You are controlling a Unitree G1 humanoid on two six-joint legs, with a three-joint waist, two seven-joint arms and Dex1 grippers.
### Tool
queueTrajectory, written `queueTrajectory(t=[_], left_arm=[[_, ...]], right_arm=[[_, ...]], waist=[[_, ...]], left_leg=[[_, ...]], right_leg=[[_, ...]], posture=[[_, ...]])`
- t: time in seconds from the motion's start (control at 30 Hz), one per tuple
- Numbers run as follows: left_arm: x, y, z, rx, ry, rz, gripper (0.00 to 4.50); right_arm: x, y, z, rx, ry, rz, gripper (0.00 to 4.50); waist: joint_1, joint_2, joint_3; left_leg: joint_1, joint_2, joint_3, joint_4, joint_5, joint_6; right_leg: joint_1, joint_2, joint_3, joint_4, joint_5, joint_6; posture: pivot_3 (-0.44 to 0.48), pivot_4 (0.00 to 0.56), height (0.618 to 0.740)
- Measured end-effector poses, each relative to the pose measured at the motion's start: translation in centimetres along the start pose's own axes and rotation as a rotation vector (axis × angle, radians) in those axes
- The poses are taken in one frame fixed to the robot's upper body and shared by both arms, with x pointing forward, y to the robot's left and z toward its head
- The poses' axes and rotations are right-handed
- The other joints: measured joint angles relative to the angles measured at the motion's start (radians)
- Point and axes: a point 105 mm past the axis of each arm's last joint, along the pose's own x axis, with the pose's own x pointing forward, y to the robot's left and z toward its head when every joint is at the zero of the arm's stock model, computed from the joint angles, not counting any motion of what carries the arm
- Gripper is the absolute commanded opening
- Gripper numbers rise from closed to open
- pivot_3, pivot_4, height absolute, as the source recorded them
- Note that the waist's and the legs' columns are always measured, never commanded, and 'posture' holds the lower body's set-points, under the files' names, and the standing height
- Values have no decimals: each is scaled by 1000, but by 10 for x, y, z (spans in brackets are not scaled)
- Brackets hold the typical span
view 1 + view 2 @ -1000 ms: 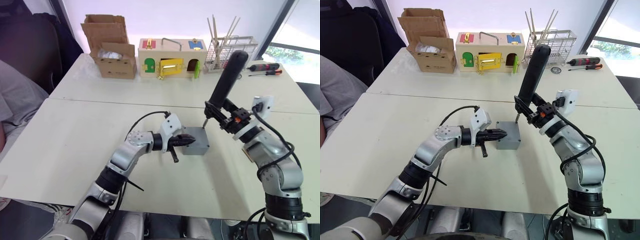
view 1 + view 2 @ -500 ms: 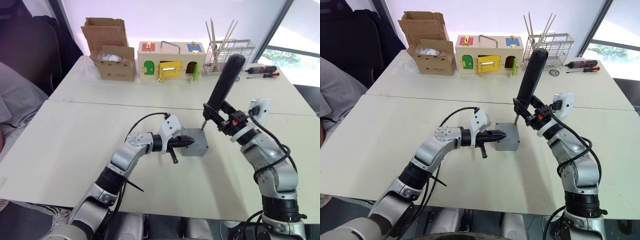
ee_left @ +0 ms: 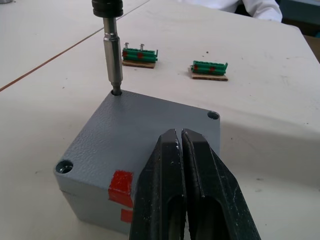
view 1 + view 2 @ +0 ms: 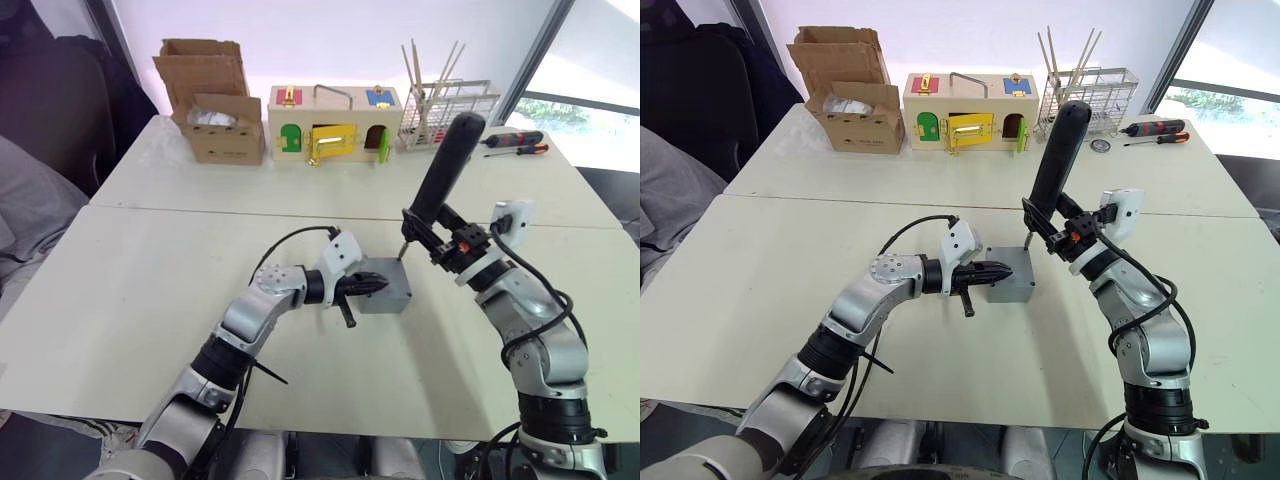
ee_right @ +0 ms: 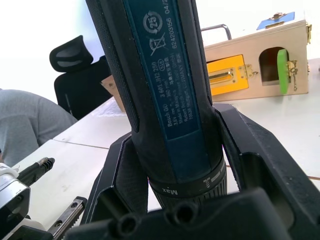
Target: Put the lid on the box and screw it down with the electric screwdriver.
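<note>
While the right gripper (image 4: 432,232) clamps its two black fingers around the lower barrel of the electric screwdriver (image 4: 441,172), the tool stands nearly upright, leaning a little away from the robot, its thick dark body rising well above the gripper. From the right wrist the barrel shows a ribbed black grip along one side and a dark blue panel with white printed lettering, ending in a black collar low between the fingers. Below the gripper a thin metal bit (image 3: 112,58) comes down from a black chuck, and its tip sits in the screw hole at one corner of the lid (image 3: 150,129).

That lid is a flat, lightly textured grey square lying flush on top of the box (image 4: 388,288), with a round recessed screw hole at each visible corner. A seam runs around the side where lid meets box, and a small red mark crosses it on the face turned toward the left gripper (image 3: 182,182). The box is a small grey cube on the pale table (image 4: 130,290), under the left gripper's fingertips and below the right gripper.

The left gripper has its two black fingers pressed together with nothing between them, tips reaching in over the top of the lid, beside the red mark.

Beyond the box, two small green blocks (image 3: 140,53) on brown strips lie on the table.
</note>
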Motion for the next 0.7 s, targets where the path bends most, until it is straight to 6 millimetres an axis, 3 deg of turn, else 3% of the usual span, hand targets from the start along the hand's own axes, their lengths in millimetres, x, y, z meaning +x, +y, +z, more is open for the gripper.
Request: queueTrajectory(t=[0.7], left_arm=[[0, 0, 0, 4, -3, -4, 99]], right_arm=[[0, -2, 1, -1, -6, -4, 1819]], waist=[[1, 1, 1]], left_leg=[[0, 0, 0, -2, -2, -3]], right_leg=[[-1, -2, 0, -2, 0, 0]], posture=[[0, 150, 729]])
